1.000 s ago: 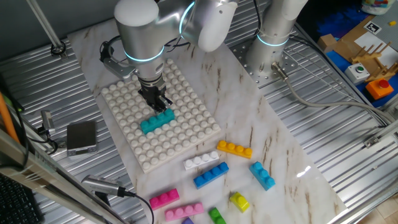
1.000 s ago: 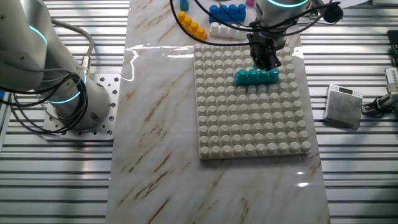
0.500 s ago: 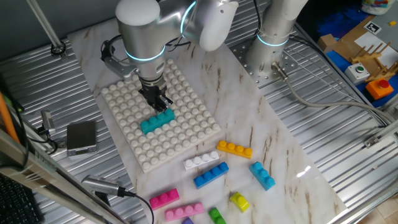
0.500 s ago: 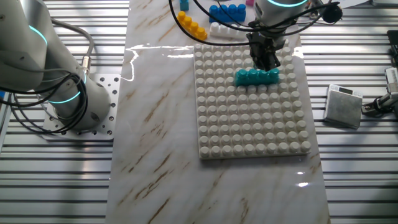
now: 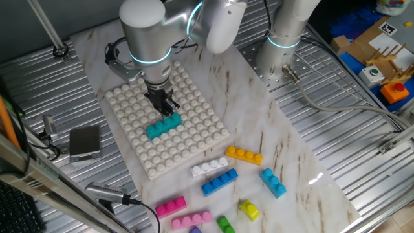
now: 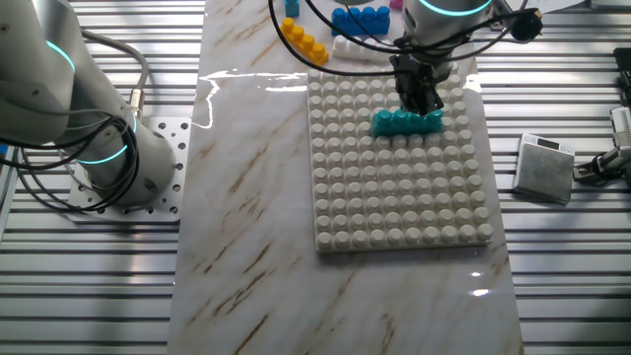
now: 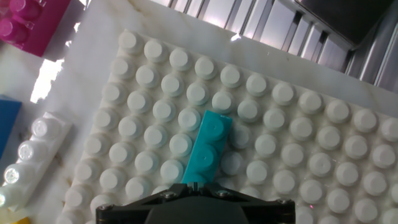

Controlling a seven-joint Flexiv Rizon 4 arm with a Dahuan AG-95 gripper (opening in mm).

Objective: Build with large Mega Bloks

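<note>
So the teal brick [image 5: 163, 126] is sitting on the white studded baseplate [image 5: 194, 145], lined up along a stud row so it can press down and lock. My end effector [image 5: 165, 107] is right over one end of it, probably pushing it home. Honestly I can't tell if the fingers are pinching it or just touching. Spare bricks like the orange one [image 5: 244, 155] wait on the table [image 5: 284, 142] nearby.
</note>
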